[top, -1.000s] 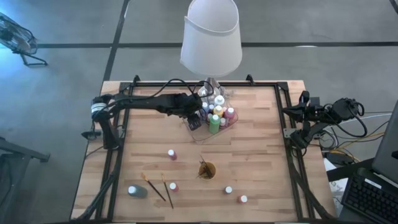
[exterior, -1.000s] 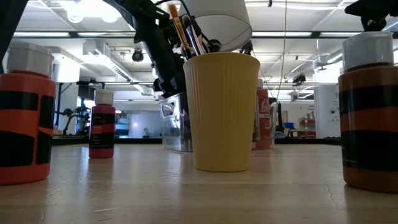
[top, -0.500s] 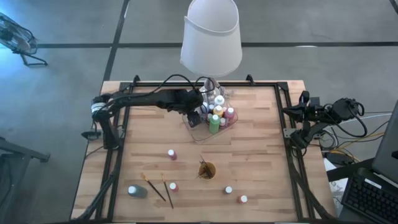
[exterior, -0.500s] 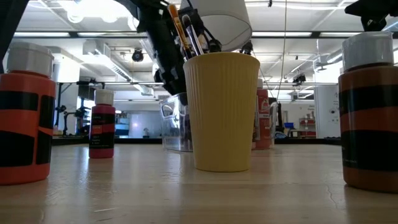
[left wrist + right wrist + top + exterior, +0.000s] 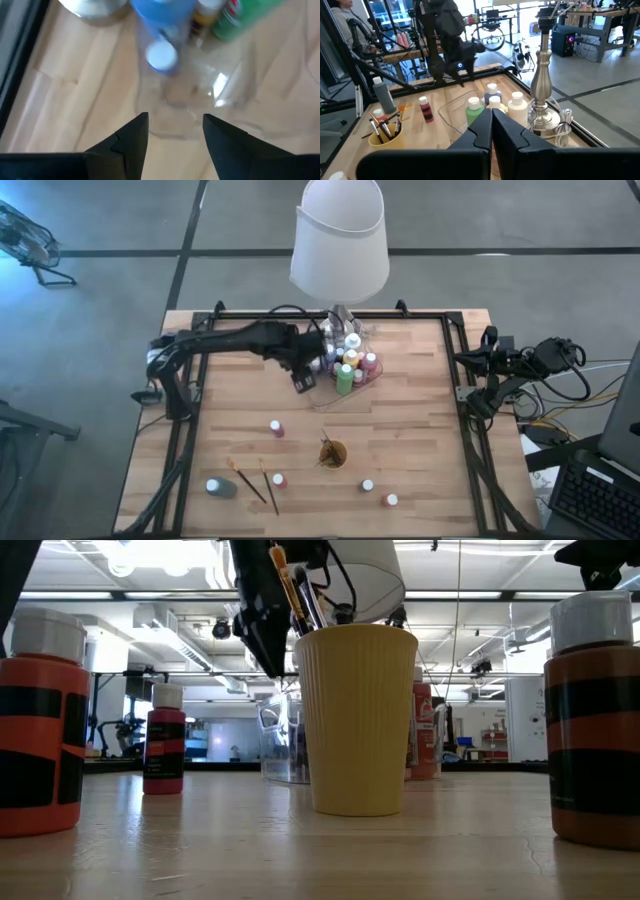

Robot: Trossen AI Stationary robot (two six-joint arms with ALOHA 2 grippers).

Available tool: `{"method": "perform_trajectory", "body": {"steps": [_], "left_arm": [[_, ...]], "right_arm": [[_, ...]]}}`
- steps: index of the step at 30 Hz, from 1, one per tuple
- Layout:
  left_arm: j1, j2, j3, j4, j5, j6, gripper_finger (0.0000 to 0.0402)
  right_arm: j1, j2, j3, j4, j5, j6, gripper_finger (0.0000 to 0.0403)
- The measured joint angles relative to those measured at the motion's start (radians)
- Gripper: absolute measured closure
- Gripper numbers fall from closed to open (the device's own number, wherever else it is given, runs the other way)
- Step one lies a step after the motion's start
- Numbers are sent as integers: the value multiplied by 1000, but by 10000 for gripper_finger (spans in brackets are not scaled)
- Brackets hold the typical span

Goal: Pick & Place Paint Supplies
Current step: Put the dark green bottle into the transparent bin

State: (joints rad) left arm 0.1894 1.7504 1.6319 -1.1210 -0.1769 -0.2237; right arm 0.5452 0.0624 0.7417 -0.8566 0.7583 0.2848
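Note:
My left gripper hangs open above the near left corner of the clear tray, fingers pointing down and holding nothing. Through its wrist view the gripper looks down on the tray wall, a blue white-capped bottle and a green bottle standing inside. Several capped bottles stand upright in the tray's far part. Loose bottles stand on the table; a grey one stands upright too. Two brushes lie flat. My right gripper waits shut at the right edge.
A yellow cup with brushes in it stands near the table's middle. A lamp with a white shade stands on its base just behind the tray. Black rails run along the table's left and right sides.
My left gripper has risen out of the tray and drawn back a little toward the table's left edge, tipping more steeply downward. The bottles in the tray stay where they were.

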Motion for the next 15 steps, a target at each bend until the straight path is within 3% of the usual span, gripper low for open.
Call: {"method": "perform_trajectory", "body": {"steps": [15], "left_arm": [[-245, -18, 19, -119, 0, -72, 209]], "right_arm": [[0, 0, 0, 0, 0, 0, 394]]}}
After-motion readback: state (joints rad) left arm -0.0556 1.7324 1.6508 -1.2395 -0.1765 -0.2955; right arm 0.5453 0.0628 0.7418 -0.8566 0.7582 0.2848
